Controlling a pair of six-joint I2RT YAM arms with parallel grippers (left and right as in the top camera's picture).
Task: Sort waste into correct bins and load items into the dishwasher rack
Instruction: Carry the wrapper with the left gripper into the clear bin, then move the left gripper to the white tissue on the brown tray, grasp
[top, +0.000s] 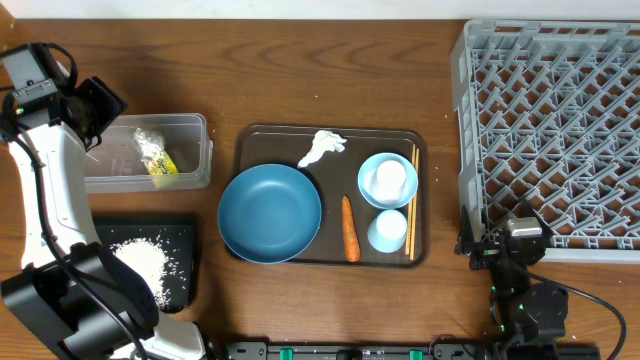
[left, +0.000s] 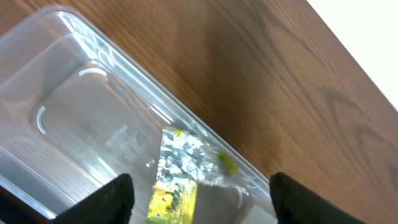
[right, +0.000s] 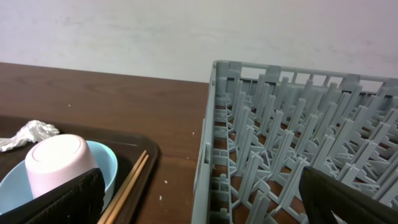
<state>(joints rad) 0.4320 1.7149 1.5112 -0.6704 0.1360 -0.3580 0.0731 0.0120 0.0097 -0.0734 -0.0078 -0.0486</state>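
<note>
Hanging over the clear tub (top: 190, 125), the left gripper (left: 202, 198) is seen with fingers spread and empty; the wrapper (left: 174, 180) lies inside the tub. The right gripper (right: 205, 202), likewise apart, is held beside the rack (top: 560, 130). The carrot (top: 349, 228) could be nudged against the dark-blue bowl (top: 270, 213), and the chopsticks (top: 412, 200), seemingly flat against the brown tray (top: 330, 132) wall, could be fumbled.

wrapper (top: 158, 160) in clear tub (top: 190, 140) | rice (top: 143, 265) on black tray (top: 184, 240) | carrot (top: 350, 228) beside dark-blue bowl (top: 270, 213)

The bowl (top: 270, 213) is dark blue, the carrot (top: 350, 228) orange, the lattice rack (top: 550, 120) grey.
</note>
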